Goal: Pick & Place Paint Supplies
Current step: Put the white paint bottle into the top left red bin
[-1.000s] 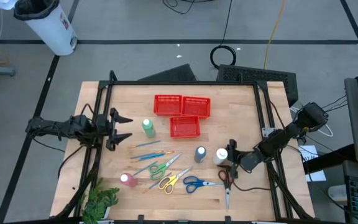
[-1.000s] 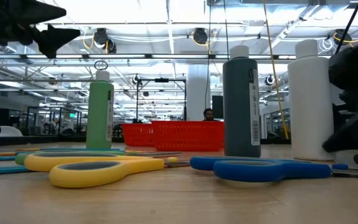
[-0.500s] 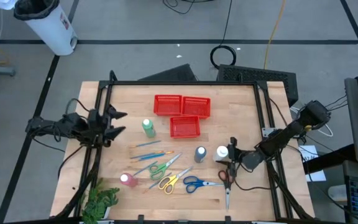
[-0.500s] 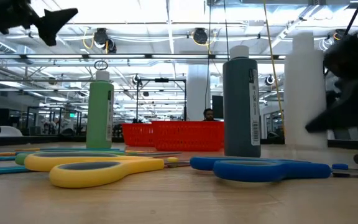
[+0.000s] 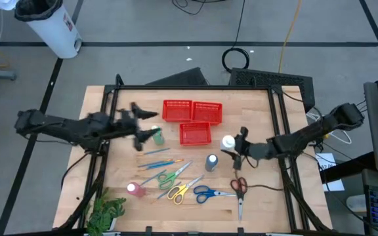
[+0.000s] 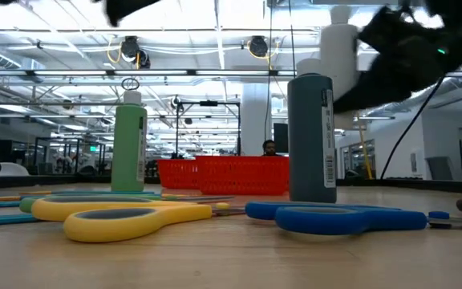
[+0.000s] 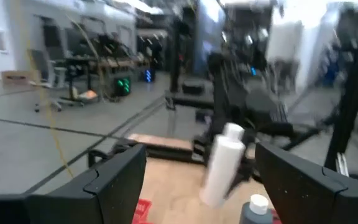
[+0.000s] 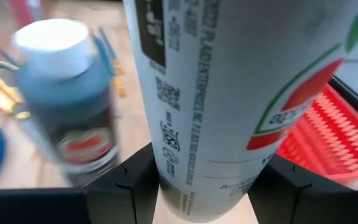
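Right gripper (image 5: pixel 236 148) clamped on white bottle (image 5: pixel 228 142) — lifted off table, baskets (image 5: pixel 195 134) just ahead | left gripper (image 5: pixel 144 128) spread open high above table, facing white bottle — still moving

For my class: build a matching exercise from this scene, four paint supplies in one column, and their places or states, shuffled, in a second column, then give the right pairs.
Things
1. white bottle
2. grey-blue bottle
3. pink bottle
4. red-handled scissors

Places or states
A. lying flat on the table near its right edge
B. standing next to the green leafy plant
C. lifted off the table, held in the right tool
D. standing on the table above the blue-handled scissors in the high view

Pairs: 1-C, 2-D, 3-B, 4-A
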`<act>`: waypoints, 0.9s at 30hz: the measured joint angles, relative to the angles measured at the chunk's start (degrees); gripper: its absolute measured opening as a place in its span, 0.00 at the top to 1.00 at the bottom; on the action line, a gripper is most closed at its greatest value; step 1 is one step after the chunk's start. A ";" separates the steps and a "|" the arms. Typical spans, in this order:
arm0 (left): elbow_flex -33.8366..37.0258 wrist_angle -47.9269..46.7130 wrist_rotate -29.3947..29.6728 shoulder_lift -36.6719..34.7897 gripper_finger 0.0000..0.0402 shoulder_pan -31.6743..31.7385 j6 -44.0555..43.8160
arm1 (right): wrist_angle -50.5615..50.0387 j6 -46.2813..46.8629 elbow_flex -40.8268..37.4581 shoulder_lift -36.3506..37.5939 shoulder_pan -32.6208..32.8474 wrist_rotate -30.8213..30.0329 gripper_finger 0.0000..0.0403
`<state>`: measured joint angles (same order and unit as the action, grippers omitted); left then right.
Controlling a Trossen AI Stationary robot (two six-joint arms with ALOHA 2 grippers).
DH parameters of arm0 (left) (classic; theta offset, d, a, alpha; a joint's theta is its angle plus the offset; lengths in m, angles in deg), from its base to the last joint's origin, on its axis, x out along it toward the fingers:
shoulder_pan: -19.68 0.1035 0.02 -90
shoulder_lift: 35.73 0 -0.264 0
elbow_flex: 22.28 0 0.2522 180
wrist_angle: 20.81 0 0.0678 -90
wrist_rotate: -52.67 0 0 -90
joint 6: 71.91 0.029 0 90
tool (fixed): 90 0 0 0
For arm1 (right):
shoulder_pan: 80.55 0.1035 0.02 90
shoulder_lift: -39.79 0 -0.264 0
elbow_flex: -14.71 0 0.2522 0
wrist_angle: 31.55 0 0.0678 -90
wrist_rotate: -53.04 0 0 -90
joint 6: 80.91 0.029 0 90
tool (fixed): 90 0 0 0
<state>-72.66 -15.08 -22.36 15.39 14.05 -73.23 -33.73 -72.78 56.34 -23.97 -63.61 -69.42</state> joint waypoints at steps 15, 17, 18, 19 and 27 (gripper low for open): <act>-41.05 -10.89 -9.49 45.73 0.23 4.38 6.83 | -10.13 -1.74 5.38 -1.10 -5.00 1.13 0.54; -44.59 -12.64 -9.48 49.62 0.23 4.79 6.83 | -10.26 -1.99 5.38 -1.10 -4.98 1.19 0.54; -46.06 -13.33 -9.47 51.22 0.23 4.98 6.83 | -10.26 -1.99 5.38 -1.10 -4.98 1.19 0.54; -47.27 -13.87 -9.48 52.56 0.23 5.07 6.85 | -10.20 -1.99 5.38 -1.10 -4.98 1.21 0.54; -48.68 -14.28 -10.15 56.64 0.23 5.15 6.81 | -10.21 -1.99 5.38 -1.10 -4.98 1.24 0.54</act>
<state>-121.34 -29.36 -32.51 72.03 19.19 -66.42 -43.94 -74.77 61.72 -25.07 -68.59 -68.18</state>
